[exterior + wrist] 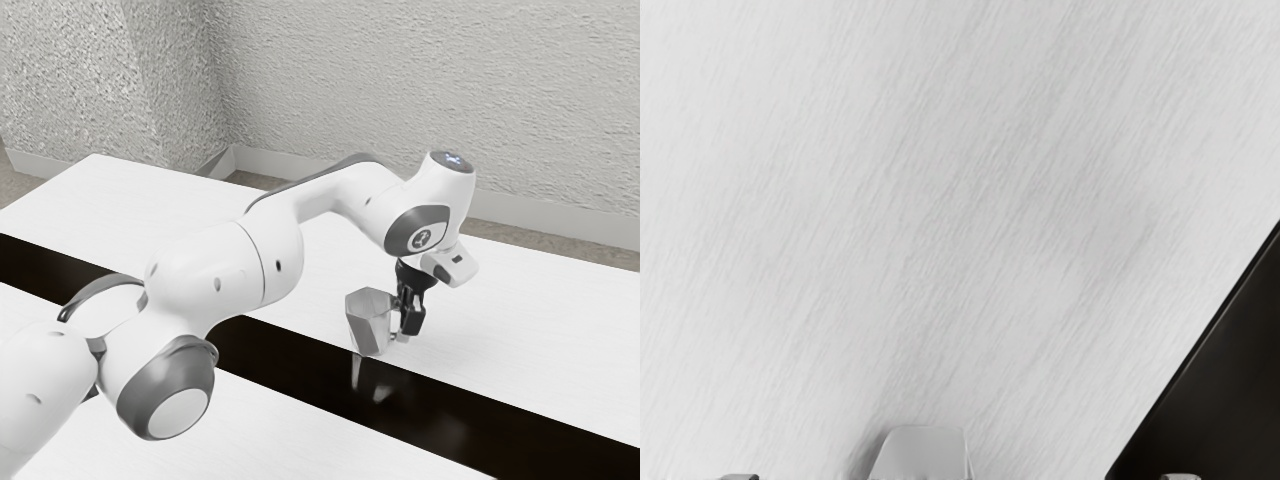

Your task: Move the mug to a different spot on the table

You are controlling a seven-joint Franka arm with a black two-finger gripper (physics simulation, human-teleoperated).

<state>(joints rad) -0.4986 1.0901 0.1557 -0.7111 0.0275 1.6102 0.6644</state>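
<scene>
A grey faceted mug (368, 320) stands at the near edge of the table's white part, beside the glossy black stripe (300, 350), which mirrors it. My black gripper (409, 320) points down from the white hand and is open around the mug's side toward the exterior view's right, where the handle seems to be. In the wrist view a pale grey bit of the mug (922, 455) shows under my hand, with the white tabletop (940, 200) beyond it and the black stripe (1220, 400) off to one side.
The white table (540, 330) stretches wide toward the exterior view's right and back. The black stripe crosses it diagonally, with another white strip (300, 430) in front. A rough grey wall (400, 80) stands behind. My own arm's big elbow (200, 290) fills the exterior view's left.
</scene>
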